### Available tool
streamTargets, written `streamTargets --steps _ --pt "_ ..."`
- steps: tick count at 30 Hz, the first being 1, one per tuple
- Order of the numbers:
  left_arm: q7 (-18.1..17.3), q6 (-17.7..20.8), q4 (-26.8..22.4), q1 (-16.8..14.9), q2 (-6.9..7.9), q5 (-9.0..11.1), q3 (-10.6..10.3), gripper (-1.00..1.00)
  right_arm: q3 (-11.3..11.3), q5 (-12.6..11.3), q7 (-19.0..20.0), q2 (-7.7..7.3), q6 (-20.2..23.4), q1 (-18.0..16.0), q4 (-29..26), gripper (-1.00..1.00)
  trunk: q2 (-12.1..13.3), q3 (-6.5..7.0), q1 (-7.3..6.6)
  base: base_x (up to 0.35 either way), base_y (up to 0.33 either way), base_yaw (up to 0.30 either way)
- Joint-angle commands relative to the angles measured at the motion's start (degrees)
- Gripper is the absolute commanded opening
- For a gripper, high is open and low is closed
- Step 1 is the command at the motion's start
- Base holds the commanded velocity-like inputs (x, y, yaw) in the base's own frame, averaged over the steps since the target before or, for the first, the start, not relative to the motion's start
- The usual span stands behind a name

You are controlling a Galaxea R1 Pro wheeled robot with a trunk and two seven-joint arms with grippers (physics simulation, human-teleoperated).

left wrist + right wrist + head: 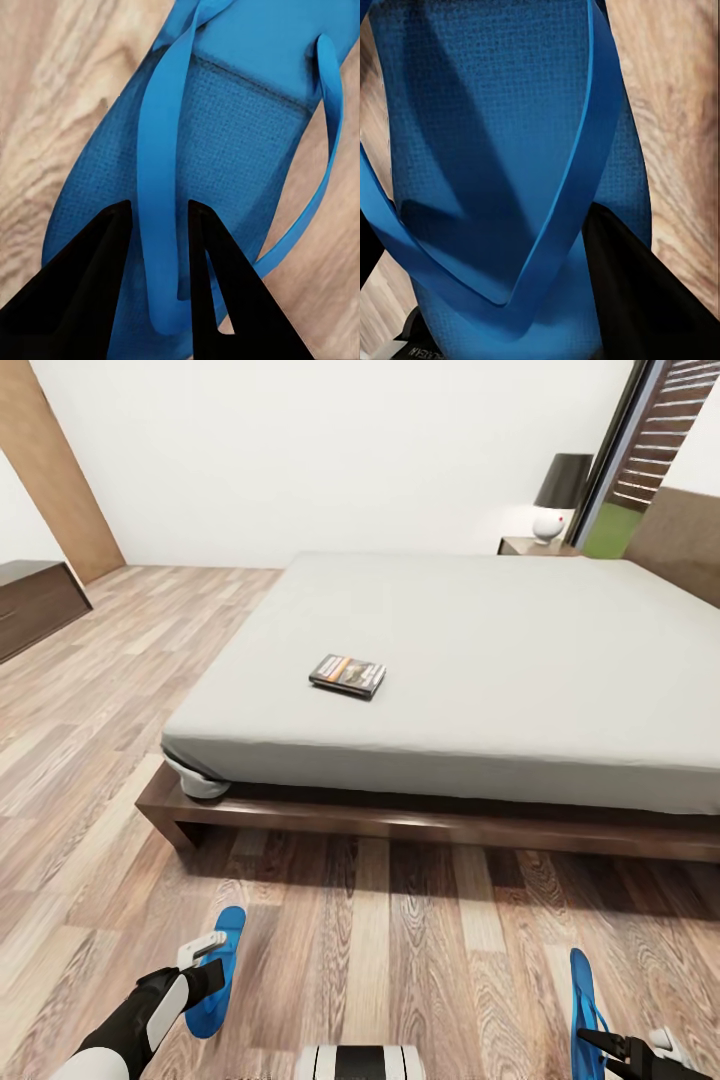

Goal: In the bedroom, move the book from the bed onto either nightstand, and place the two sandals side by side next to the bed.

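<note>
Down by the floor in front of the bed (420, 650), the left gripper (159, 247) had its two black fingers (82, 292) pinched around a strap of the left sandal (218, 970). That sandal's long axis ran toward the bed, heel end nearer the frame. The right gripper (625, 1048) sat at a strap of the right sandal (583, 1010), but I couldn't tell if it was closed on it. That one had its heel bedward too, well apart from its twin. The book (347, 674) lay flat on the mattress, long side running across the bed, near the foot-end edge.
</note>
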Motion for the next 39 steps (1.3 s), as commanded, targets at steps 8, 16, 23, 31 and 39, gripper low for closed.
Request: streamTargets --steps 8,16,23,31,39 --pt "0.3 0.3 -0.1 0.0 -0.01 0.6 0.0 -1.0 -0.5 0.5 0.3 0.04 0.5 -0.1 0.0 -1.0 -0.1 -1.82 0.19 0.0 0.0 0.0" --pt "0.3 0.3 -0.1 0.0 -0.01 0.6 0.0 -1.0 -0.5 0.5 0.3 0.04 0.5 -0.1 0.0 -1.0 -0.2 -3.59 0.4 0.0 0.0 0.0" --pt "0.3 0.3 -0.1 0.0 -0.07 0.6 0.0 -1.0 -0.5 0.5 0.3 0.04 0.5 -0.1 0.0 -1.0 -0.3 -5.14 0.58 0.0 0.0 0.0" --pt "0.3 0.3 -0.1 0.0 -0.08 0.6 0.0 -1.0 -0.5 0.5 0.3 0.04 0.5 -0.1 0.0 -1.0 -0.4 -6.92 0.78 0.0 0.0 0.0" --pt "0.3 0.3 -0.1 0.0 -0.05 0.6 0.0 -1.0 -0.4 0.5 0.3 0.04 0.5 0.0 0.0 -1.0 -0.5 -8.69 0.99 0.0 0.0 0.0"
